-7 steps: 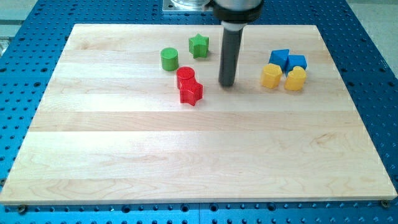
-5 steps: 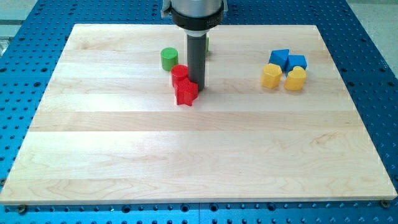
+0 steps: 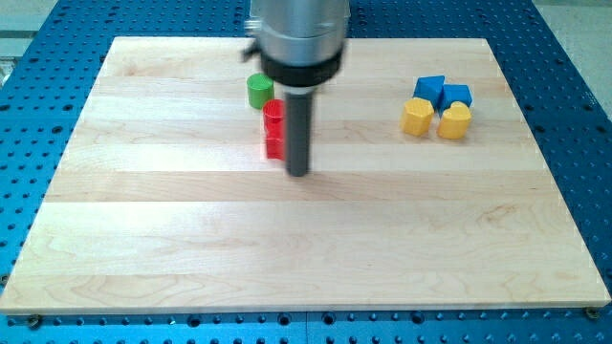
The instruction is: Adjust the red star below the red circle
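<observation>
You get one view only, looking down at a slant from beyond the board's (image 3: 143, 239) near edge, far enough to take it all in

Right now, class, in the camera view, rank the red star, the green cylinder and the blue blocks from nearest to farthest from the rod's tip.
From my tip:
1. Red star, just to the view's left of the rod, partly hidden by it.
2. Green cylinder, up and left, beyond the red circle.
3. Blue blocks, far toward the view's right, above the yellow blocks.
</observation>
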Robot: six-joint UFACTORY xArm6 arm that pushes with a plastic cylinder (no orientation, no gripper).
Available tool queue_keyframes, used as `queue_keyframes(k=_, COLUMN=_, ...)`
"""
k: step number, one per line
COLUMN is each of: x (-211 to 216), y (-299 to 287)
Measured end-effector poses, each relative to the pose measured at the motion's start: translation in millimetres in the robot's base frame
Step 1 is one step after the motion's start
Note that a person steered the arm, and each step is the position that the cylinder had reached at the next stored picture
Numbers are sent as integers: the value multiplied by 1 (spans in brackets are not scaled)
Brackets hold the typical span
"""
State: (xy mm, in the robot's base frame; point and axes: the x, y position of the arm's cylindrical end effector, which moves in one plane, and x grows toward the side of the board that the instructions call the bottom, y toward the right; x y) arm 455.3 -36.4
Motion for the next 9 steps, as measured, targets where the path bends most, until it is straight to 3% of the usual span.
queue_keyframes(k=2, x=-31, y=-96)
queue_keyframes(k=3, x=-63, y=-117)
queue_keyframes(k=4, x=-78, y=-66)
queue_keyframes(k=7, x=-32, y=-24)
queue_keyframes(k=8, x=23, y=-36)
queue_keyframes(k=9, x=61, y=20)
